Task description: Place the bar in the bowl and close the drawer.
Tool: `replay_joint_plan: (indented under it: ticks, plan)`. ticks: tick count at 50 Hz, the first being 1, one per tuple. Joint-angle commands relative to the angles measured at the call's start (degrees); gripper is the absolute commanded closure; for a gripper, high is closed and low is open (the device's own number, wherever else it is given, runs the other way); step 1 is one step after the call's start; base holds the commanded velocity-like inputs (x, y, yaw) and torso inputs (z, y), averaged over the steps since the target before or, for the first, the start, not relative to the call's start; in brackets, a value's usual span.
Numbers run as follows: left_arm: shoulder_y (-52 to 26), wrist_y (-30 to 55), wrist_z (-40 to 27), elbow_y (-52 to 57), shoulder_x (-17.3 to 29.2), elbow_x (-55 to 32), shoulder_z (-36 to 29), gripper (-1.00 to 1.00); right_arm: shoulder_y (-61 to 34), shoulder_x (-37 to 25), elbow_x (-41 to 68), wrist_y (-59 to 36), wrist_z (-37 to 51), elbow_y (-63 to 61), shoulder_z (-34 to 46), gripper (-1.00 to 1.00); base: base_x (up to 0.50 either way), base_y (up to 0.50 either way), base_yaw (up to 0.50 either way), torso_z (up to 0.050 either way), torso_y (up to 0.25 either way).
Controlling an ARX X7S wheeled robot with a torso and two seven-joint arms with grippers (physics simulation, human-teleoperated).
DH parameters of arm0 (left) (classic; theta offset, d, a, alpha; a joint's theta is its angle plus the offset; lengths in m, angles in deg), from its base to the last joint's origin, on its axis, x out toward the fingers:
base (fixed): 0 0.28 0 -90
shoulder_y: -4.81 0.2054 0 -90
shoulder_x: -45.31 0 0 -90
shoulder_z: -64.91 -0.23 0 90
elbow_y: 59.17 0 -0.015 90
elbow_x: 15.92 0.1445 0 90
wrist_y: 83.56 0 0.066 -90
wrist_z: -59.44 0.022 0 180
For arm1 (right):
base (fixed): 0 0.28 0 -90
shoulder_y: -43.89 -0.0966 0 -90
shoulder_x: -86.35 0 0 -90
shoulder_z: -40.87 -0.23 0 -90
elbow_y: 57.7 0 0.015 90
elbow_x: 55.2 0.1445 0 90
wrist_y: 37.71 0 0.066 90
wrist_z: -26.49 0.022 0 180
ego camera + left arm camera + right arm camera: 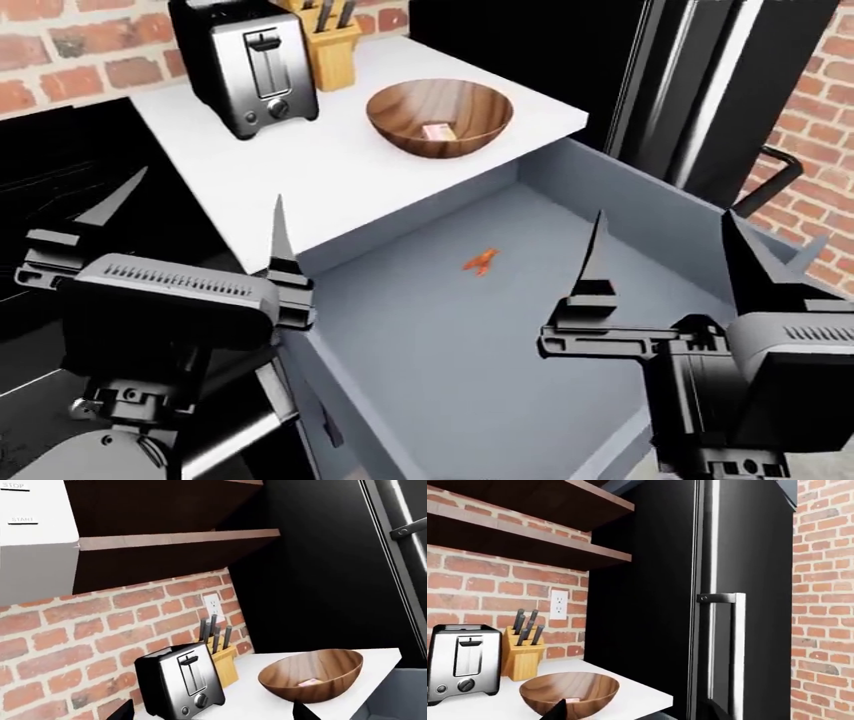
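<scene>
Both grippers, left (194, 235) and right (667, 255), are matte black with tapered, pointed fingers. Each wrist housing is a boxy black block; the left carries a ribbed vent strip. Grey joint hardware, possibly bolted, sits beneath.

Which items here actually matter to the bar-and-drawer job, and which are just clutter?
Job items: small pink bar, already lying in the round wooden bowl; open grey-blue drawer.

Lying about: silver-and-black toaster, wooden knife block, tiny orange-red lobster-shaped thing on the drawer floor.

The bar (437, 131) lies in the bowl (400, 105) (behind the open drawer (441, 350)).
</scene>
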Motion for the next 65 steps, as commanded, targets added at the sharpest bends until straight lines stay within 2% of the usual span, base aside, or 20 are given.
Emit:
replay_joint_plan:
  ticks: [1,9,16,29,35,45,52,65]
  plan:
    - [3.5,-4.5,0.2,-2.7,-0.6,2.1,-0.6,-1.0,2.2,1.3,-1.8,2.0,-0.2,1.9,-0.2,-1.0,0.0,0.0,-0.5,0.0,0.0]
    - [3.5,-6.3,0.9,-4.6,-1.2,4.0,-1.6,-1.0,2.7,4.0,-1.4,3.8,-3.7,6.7,-0.5,-1.0,0.0,0.0,-0.5,0.0,0.0]
    - [1.5,-3.1,0.2,-4.2,-1.2,3.1,-1.2,-1.0,0.6,3.8,0.0,1.9,-5.3,7.3,-1.2,-1.0,0.0,0.0,-0.5,0.0,0.0]
    - [0.7,1.4,-1.9,-0.4,-0.3,0.9,-0.1,-1.0,2.3,2.9,-1.7,3.6,-5.3,7.6,-1.4,-1.0,0.0,0.0,-0.5,0.0,0.0]
    - [0.5,1.3,-1.3,-0.2,0.3,0.0,0.6,-1.0,-0.5,2.5,0.8,-1.0,-4.7,5.6,-1.9,-1.0,0.0,0.0,-0.5,0.0,0.0]
    - [-1.7,1.8,0.3,-0.1,0.8,-2.5,2.0,-1.0,-5.5,6.1,6.0,-4.2,-9.0,9.0,-3.8,-1.0,0.0,0.0,-0.5,0.0,0.0]
    - [-1.4,3.0,-0.9,1.4,1.0,-3.4,2.6,-1.0,-4.5,6.4,5.3,-3.8,-7.3,8.2,-4.0,-1.0,0.0,0.0,-0.5,0.0,0.0]
    - [1.0,2.0,-2.2,2.7,2.1,-2.9,3.3,-1.0,-3.4,5.9,2.9,-5.0,-2.6,5.9,-4.5,-1.0,0.03,0.02,0.0,0.0,0.0]
